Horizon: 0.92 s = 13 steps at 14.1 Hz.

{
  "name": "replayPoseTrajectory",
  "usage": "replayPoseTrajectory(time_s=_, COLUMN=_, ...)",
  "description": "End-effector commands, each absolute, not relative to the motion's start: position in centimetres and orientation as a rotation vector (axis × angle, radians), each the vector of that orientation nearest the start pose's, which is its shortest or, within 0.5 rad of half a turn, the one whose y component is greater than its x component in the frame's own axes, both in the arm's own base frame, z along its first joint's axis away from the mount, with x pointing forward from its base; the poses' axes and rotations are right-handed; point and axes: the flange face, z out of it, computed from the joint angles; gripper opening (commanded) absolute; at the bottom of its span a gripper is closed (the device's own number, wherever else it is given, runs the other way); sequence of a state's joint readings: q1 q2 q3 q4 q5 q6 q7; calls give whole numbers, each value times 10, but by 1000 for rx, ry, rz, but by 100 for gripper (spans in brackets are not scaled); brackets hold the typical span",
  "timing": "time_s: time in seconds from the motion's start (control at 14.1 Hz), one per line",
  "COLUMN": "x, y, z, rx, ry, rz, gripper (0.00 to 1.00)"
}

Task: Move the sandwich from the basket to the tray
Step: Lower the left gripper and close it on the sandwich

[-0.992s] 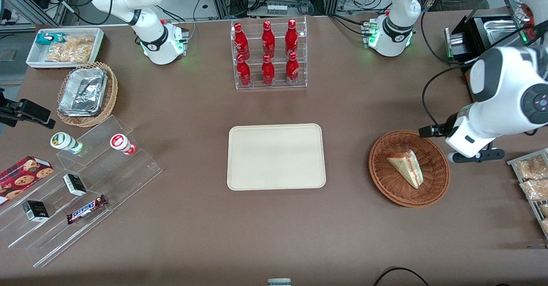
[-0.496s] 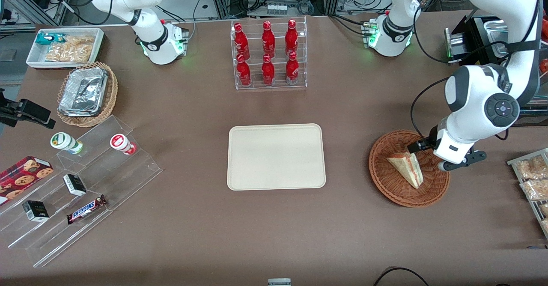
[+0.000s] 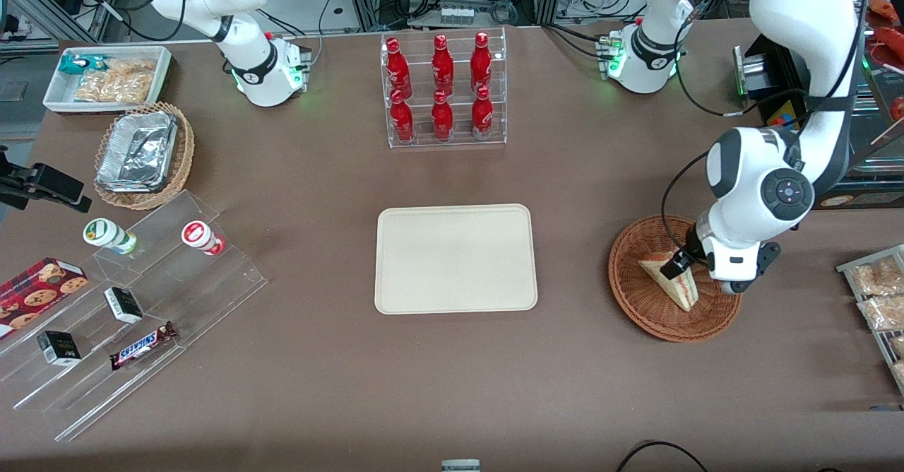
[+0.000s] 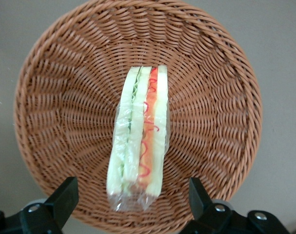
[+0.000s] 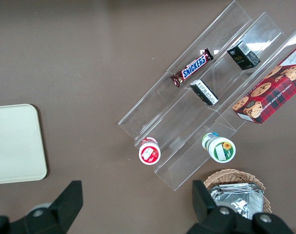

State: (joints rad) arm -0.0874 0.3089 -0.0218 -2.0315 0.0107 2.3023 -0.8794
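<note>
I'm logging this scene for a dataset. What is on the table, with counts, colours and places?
sandwich: one, white with red and green filling, in the basket
basket: one, reddish-brown wicker, toward the working arm's end
tray: one, beige, mid-table
bottles: six, red, in a clear rack, farther from the front camera than the tray
foil trays: silver, in a tan basket, toward the parked arm's end
Snickers bar: one, brown, on clear steps
cookie box: one, red, beside the steps
tool: left arm's, black fingers open, straddling the sandwich above the basket
</note>
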Motion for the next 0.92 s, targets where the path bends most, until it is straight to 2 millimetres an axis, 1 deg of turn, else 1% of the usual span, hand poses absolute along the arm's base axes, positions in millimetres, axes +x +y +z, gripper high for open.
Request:
replayPoseTrajectory(time_s=0.0, x=589, y=-64, z=272, rx=-2867, ry=-1221, rz=60, gripper=100)
replayPoseTrajectory(time_s=0.21, x=588, y=-62, z=259, rx=-2855, ry=-1218, rz=91, gripper=100)
replayPoseTrajectory(time_s=0.28, x=588, y=-63, z=257, rx=-2856, ry=-1214, rz=91, gripper=98)
replayPoseTrajectory(time_s=0.35, x=588, y=-63, z=255, rx=-2855, ry=-1210, rz=94, gripper=79)
replayPoseTrajectory(time_s=0.43, x=588, y=-63, z=255, rx=-2854, ry=-1207, rz=97, gripper=51)
replayPoseTrajectory(time_s=0.5, x=588, y=-63, z=254, rx=-2856, ry=-1200, rz=99, gripper=29)
replayPoseTrajectory(time_s=0.57, x=588, y=-63, z=255, rx=-2856, ry=-1196, rz=99, gripper=15)
replayPoseTrajectory(time_s=0.78, x=591, y=-63, z=261, rx=-2872, ry=-1168, rz=88, gripper=10)
replayPoseTrajectory(time_s=0.85, x=591, y=-63, z=268, rx=-2886, ry=-1140, rz=82, gripper=9)
